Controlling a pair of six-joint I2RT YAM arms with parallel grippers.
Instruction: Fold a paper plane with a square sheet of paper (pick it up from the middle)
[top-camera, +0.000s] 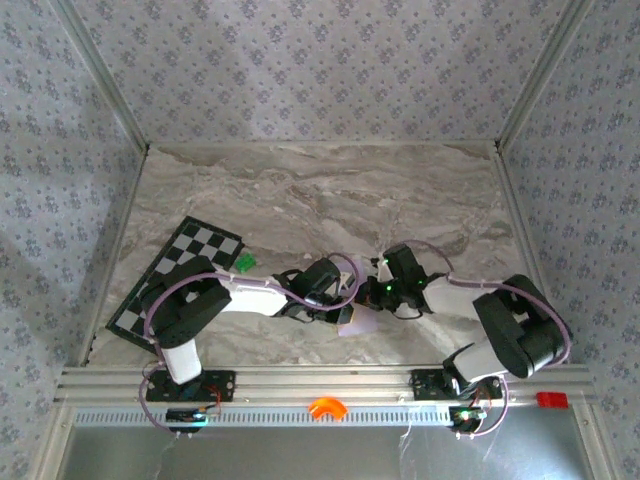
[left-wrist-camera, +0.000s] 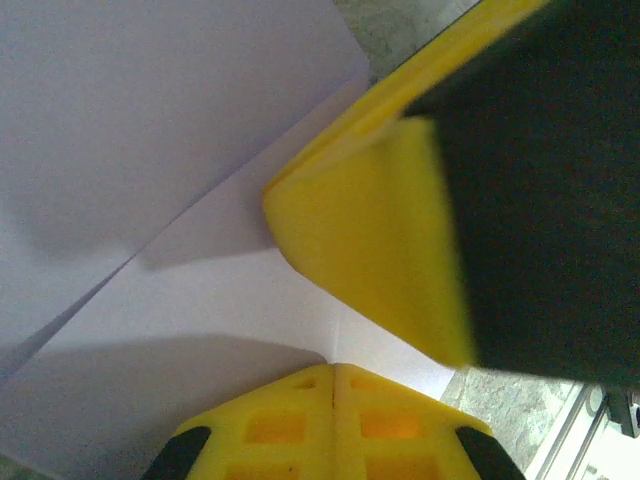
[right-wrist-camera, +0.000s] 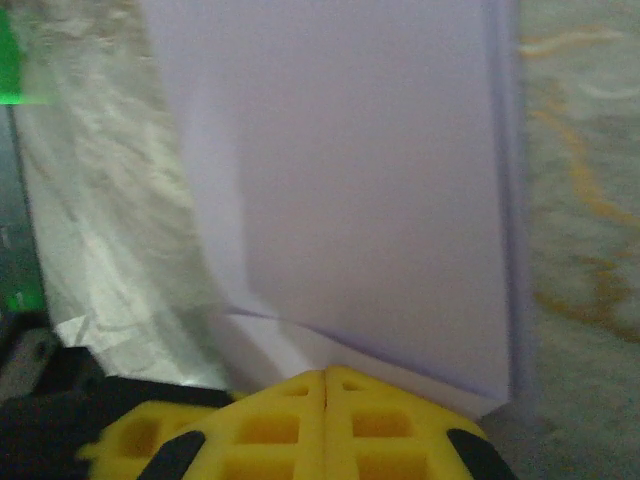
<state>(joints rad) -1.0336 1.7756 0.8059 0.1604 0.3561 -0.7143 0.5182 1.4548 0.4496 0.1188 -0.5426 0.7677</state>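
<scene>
Nearest, on the rail in front of the counter (top-camera: 300, 200): an orange curved piece (top-camera: 327, 407), nearer than and right of the checkerboard (top-camera: 180, 275), w/ a red piece (top-camera: 551, 400) much further right.

Next, the lilac paper sheet (top-camera: 358, 320): right of the checkerboard, well apart from it, by the counter's near edge, btwn the two grippers. It's creased, one flap laid over the rest, w/ a slanting fold line in the L wrist view.

L gripper (left-wrist-camera: 332, 372): fingers pressed together, pinching the sheet's edge. R gripper (right-wrist-camera: 327, 378): likewise pressed together, pinching the sheet at its lower edge. Its yellow finger (left-wrist-camera: 370, 240) lies on the sheet just beyond the L gripper.

Farther back, a tiny green block (top-camera: 244, 262) sits at the checkerboard's right edge.
</scene>
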